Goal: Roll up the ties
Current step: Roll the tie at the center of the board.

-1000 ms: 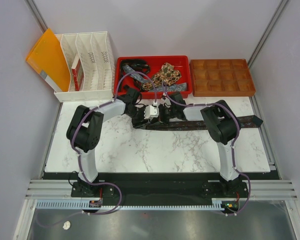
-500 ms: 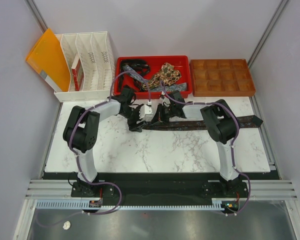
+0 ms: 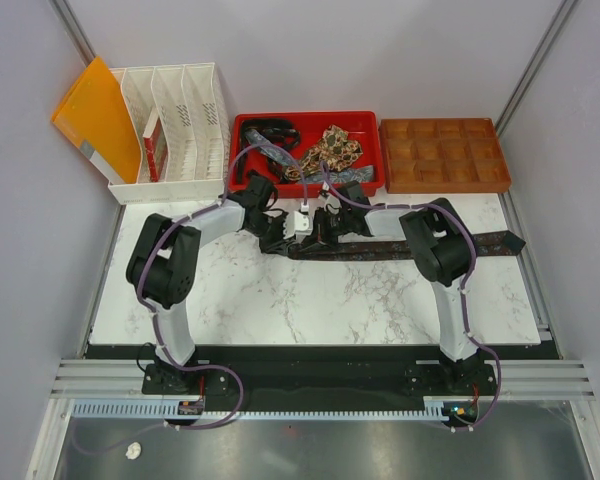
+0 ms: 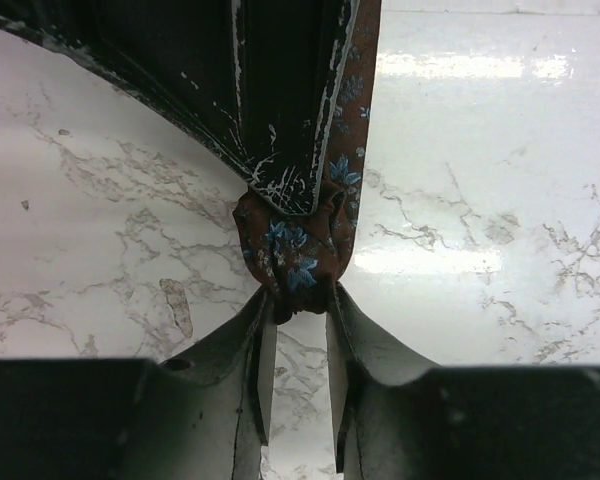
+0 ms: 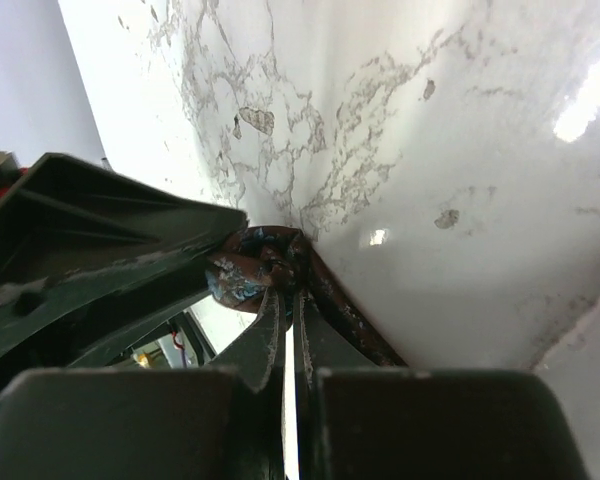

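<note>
Pinching with the left fingers [image 4: 252, 345], drawn in narrow around the bottom of the small rolled end [image 4: 295, 250] of the tie [image 3: 400, 244]; cloth touching both tips, so read as a grip rather than a hover. Clamped almost flat on the right fingers [image 5: 267, 335], only a sliver of light between them, with the same coil at their tips and seemingly a layer of fabric nipped inside. Met tip to tip over that coil, left gripper [image 3: 278, 232] from the left side and right gripper [image 3: 323, 228] from the right, near the middle of the far edge of the worktop [image 3: 310, 300]. Stretched from there flat along the far edge toward the right edge, brown with small blue flowers, ending in a point close to the far right corner. Long axis therefore left to right, with all the unrolled length to the right of the coil, under and beyond the right arm. Judged: rolling barely begun, and the next turn needing to carry the coil rightward along the strip, right gripper already on that side, left one behind the coil. Just past the far edge, a red tray [image 3: 305, 117] holding more ties [image 3: 332, 148], a dark one and a tan speckled one among them.
</note>
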You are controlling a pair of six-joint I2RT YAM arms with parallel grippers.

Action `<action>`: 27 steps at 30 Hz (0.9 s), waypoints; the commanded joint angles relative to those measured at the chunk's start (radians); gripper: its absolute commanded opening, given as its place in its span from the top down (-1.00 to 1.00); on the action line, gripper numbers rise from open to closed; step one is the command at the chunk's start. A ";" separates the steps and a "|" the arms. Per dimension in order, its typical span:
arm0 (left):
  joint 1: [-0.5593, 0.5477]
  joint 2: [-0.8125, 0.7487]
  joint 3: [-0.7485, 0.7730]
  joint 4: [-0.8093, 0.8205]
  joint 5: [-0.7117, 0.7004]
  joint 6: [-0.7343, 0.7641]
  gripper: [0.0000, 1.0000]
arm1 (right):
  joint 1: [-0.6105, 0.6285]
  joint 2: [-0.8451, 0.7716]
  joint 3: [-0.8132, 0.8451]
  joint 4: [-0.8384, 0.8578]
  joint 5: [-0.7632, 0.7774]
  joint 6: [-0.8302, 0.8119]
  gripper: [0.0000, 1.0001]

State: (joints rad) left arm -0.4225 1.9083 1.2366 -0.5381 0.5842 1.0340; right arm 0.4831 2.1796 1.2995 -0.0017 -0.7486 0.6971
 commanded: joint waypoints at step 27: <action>-0.102 0.071 0.149 -0.082 0.037 -0.051 0.19 | 0.026 0.098 -0.115 0.198 0.045 0.159 1.00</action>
State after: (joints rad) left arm -0.4770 1.9537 1.3586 -0.6495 0.5404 0.9695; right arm 0.4835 2.2070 1.2194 0.2302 -0.8059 0.8761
